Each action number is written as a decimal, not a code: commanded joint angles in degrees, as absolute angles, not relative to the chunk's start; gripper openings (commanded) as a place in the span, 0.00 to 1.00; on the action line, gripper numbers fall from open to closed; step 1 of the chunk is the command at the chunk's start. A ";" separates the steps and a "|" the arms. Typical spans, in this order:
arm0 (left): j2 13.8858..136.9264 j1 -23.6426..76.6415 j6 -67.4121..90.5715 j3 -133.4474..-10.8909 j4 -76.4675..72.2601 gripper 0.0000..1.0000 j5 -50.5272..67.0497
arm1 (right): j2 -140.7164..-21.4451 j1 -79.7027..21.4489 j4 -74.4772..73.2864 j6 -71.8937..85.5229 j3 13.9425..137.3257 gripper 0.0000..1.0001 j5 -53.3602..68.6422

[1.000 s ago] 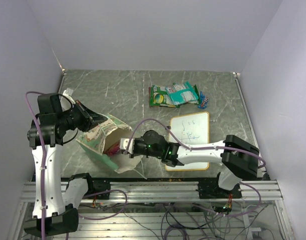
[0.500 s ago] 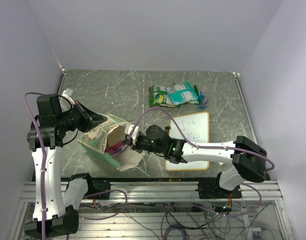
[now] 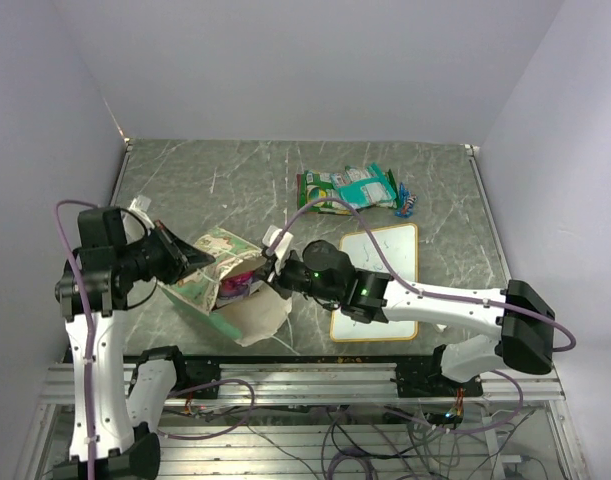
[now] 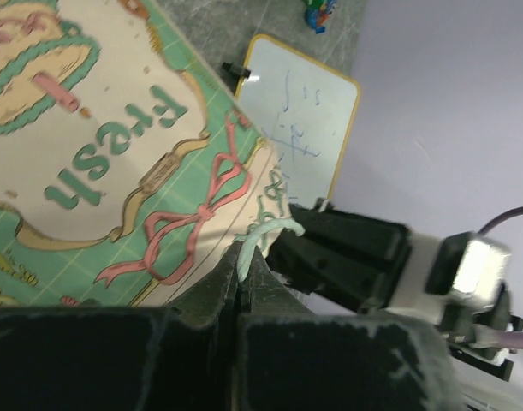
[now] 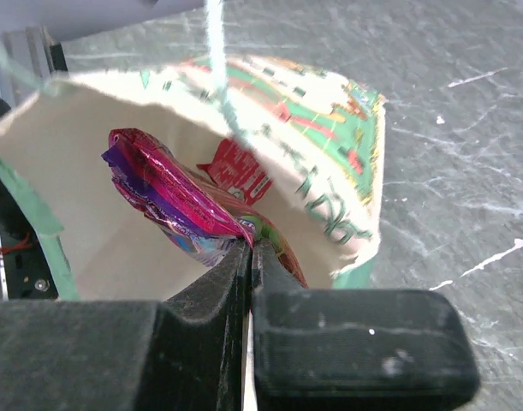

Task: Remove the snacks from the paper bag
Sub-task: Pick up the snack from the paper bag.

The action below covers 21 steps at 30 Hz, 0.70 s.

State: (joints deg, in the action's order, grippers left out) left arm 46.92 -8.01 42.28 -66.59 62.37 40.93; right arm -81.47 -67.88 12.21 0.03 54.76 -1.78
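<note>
The paper bag (image 3: 247, 316) lies tilted at the near left, mouth facing right, its printed green side (image 4: 115, 145) up. My left gripper (image 3: 181, 258) is shut on the bag's thin string handle (image 4: 259, 233), holding that edge up. A pink and purple snack packet (image 5: 163, 184) sits in the bag's mouth (image 3: 240, 283). My right gripper (image 5: 251, 250) is shut on the packet's corner, at the bag's right rim (image 3: 272, 258). More packets show behind it in the cream inside (image 5: 81, 214). Other snacks (image 3: 345, 189) and a blue wrapped candy (image 3: 406, 204) lie at the back of the table.
A whiteboard (image 3: 387, 262) with writing lies right of the bag, partly under my right arm; it also shows in the left wrist view (image 4: 300, 128). The marbled tabletop (image 3: 225, 180) ends at walls left, right and back. The rail runs along the near edge.
My right gripper has moved up and away from the bag's near edge toward the far rim, drawing the pink packet into the mouth. The left arm has shifted slightly, still holding the handle.
</note>
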 commanded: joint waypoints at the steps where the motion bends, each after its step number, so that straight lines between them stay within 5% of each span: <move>1: 40.89 -7.59 40.42 -62.14 69.50 0.07 38.90 | -79.45 -67.70 14.11 1.44 55.86 0.00 -3.11; 11: 41.98 -7.49 33.61 -66.09 85.36 0.07 26.90 | -74.05 -67.89 21.74 -9.21 46.46 0.00 7.39; 21: 42.57 -7.61 41.11 -59.92 72.63 0.07 31.24 | -57.80 -68.00 9.93 -13.12 43.22 0.00 5.96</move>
State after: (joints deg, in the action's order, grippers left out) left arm 42.57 -7.86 37.95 -62.19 78.50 30.06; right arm -64.20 -67.99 13.06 -11.60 42.63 7.51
